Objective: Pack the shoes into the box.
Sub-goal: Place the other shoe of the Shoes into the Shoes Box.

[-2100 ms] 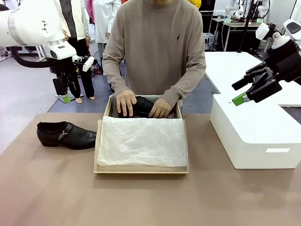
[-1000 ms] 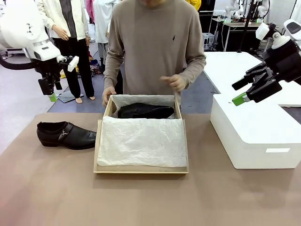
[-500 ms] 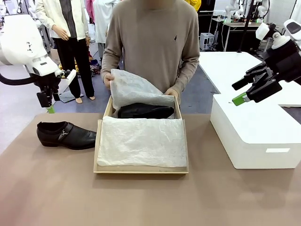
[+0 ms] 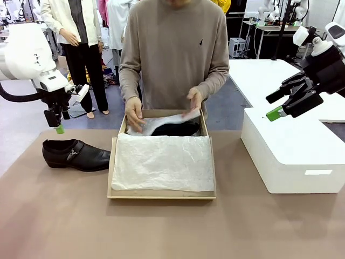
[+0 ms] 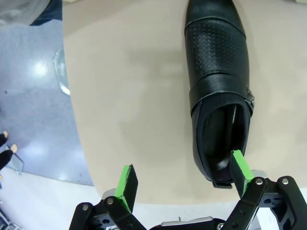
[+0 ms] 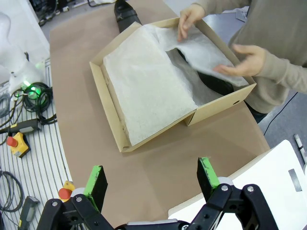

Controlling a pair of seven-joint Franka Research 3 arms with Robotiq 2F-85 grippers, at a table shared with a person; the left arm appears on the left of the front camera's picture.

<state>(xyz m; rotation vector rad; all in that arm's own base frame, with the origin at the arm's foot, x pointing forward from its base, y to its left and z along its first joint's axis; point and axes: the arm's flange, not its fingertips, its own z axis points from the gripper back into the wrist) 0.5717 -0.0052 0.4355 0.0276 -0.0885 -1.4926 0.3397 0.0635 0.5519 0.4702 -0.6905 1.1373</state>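
One glossy black shoe (image 4: pixel 75 155) lies on the table left of the box (image 4: pixel 161 195), toe toward it. My left gripper (image 4: pixel 56 125) hangs open above its heel end; in the left wrist view the shoe (image 5: pixel 218 91) lies ahead of the open gripper (image 5: pixel 183 172), heel by the right finger. The other shoe (image 4: pixel 175 129) lies in the far half of the box, partly under white tissue paper (image 4: pixel 161 120) that the person's hands (image 4: pixel 133 114) press down. My right gripper (image 4: pixel 280 105) is open, high at the right. From the right wrist, the open gripper (image 6: pixel 151 171) looks down on the box (image 6: pixel 108 103).
A large white rounded box (image 4: pixel 291 151) stands right of the shoebox, under my right gripper. White tissue (image 4: pixel 161 162) covers the shoebox's near half. The table's left edge (image 5: pixel 76 120) runs close to the loose shoe. Cables and a red stop button (image 6: pixel 17 141) lie beyond the table.
My left gripper has come down and slightly left toward the loose shoe's heel. The person lifted the tissue flap and now lays it over the shoe in the box. The right arm is still.
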